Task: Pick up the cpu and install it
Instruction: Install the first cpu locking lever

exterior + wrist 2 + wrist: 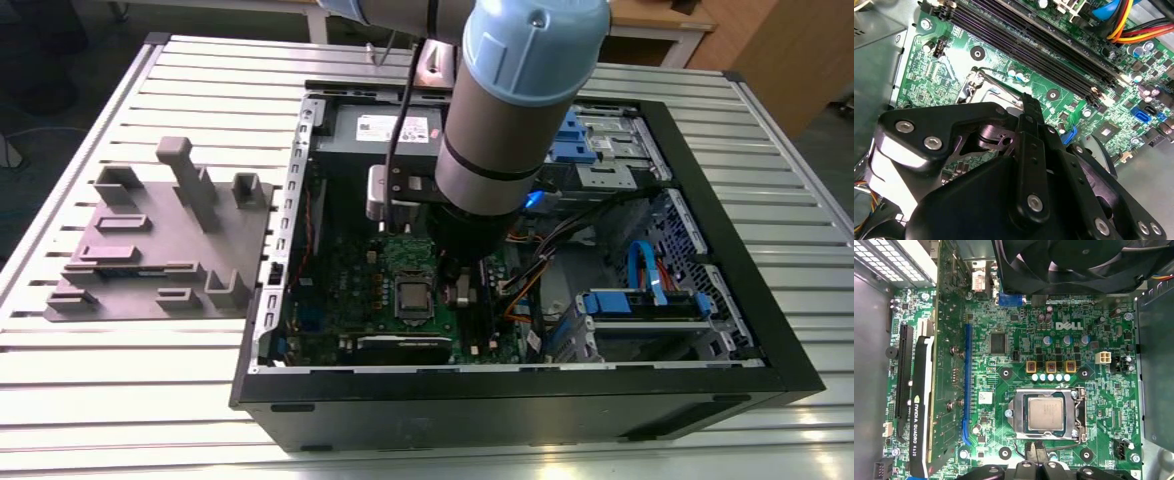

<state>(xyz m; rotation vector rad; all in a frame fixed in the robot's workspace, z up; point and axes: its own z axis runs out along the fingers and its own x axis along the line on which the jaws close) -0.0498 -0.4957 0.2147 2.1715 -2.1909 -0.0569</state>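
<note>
You have a slatted metal table (120, 400) carrying everything. On it lies an open black computer case (534, 405), and just beside that, at the exterior view's left, sits a purple-grey plastic tray (160, 250) with upright blocks.

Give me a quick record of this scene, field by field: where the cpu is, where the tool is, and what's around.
cpu: seated in the motherboard socket, metal frame around it
tool: just beside the socket, over the motherboard
motherboard: green, inside the open computer case
graphics card: black, upright in a slot
fan: black, at the board's edge
plastic tray: on the table beside the case
</note>
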